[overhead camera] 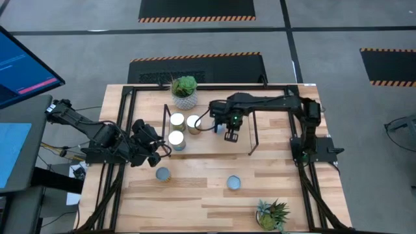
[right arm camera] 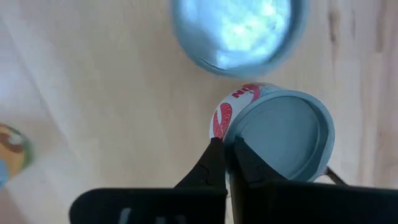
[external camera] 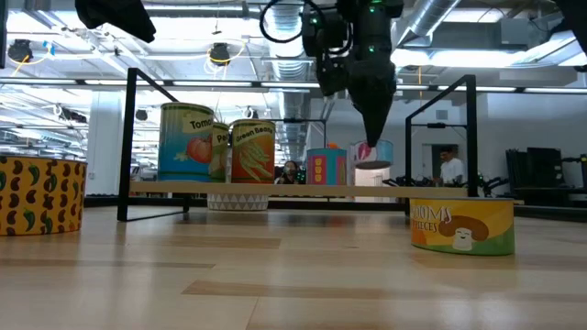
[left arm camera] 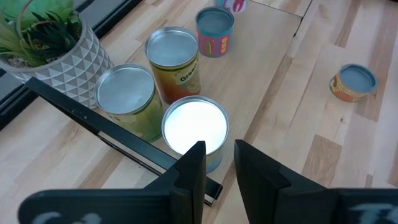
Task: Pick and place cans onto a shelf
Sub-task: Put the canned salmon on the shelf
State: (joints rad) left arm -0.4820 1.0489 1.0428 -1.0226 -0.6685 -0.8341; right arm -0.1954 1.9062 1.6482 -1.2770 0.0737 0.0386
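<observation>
Seven cans, four on the shelf (overhead camera: 208,144), one held above it and two on the table (overhead camera: 195,188), two potted plants, two robot arms, one monitor (overhead camera: 19,68)

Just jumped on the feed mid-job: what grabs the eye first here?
The right gripper hangs over the middle of the shelf, fingers pinching the rim of a tilted can with red lettering. At the shelf's left end three cans stand clustered beside the left gripper; two more cans wait on the table in front.
</observation>
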